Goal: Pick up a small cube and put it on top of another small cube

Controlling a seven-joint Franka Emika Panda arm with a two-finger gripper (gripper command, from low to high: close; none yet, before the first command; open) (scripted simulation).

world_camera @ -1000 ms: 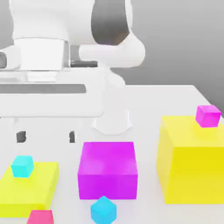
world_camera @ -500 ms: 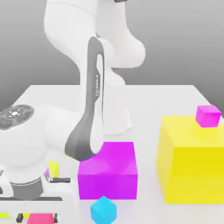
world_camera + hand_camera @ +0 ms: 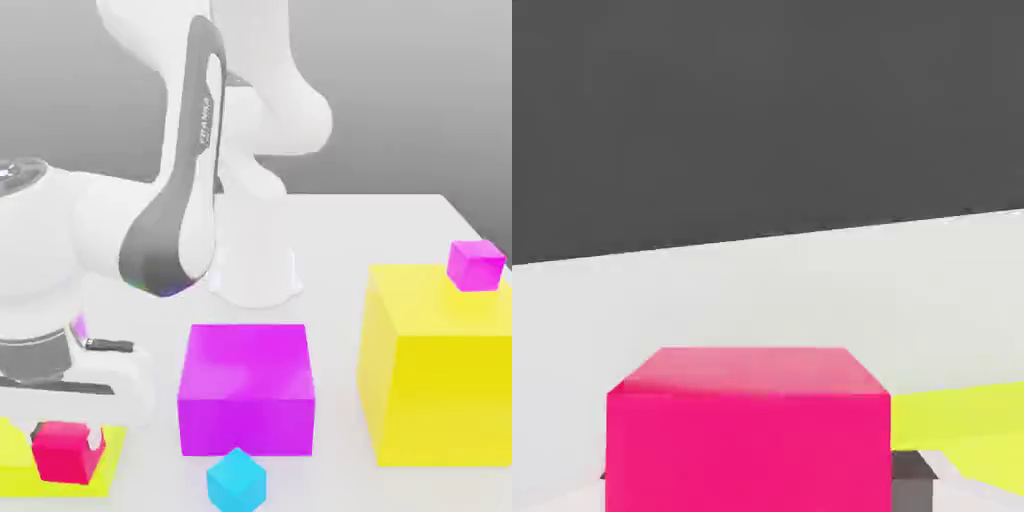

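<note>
At the exterior view's left, the small pink-red cube (image 3: pixel 65 450) is seen clamped in the hand (image 3: pixel 63 441), a white finger (image 3: pixel 95 440) being pressed to its right side while the other finger is hidden behind it. The cube is held just above a flat yellow block (image 3: pixel 108 448), whose left part is cut off by the frame edge and partly covered by the arm. In the hand view the cube (image 3: pixel 749 430) is shown close up, with a strip of yellow (image 3: pixel 962 430) beside it and pale worktop (image 3: pixel 762 295) beyond; its lower edge is cut off.

Toward the middle, a big magenta block (image 3: pixel 246 388) is set on the worktop (image 3: pixel 400 225), and a small cyan cube (image 3: pixel 237 480) lies just in front of it, near the front edge of the frame. A narrow lane of bare worktop is left between the magenta block and the tall yellow block (image 3: pixel 435 375) at the right. On that block's far right corner a small magenta cube (image 3: pixel 475 264) is perched. The tall block's right side is cut off.
</note>
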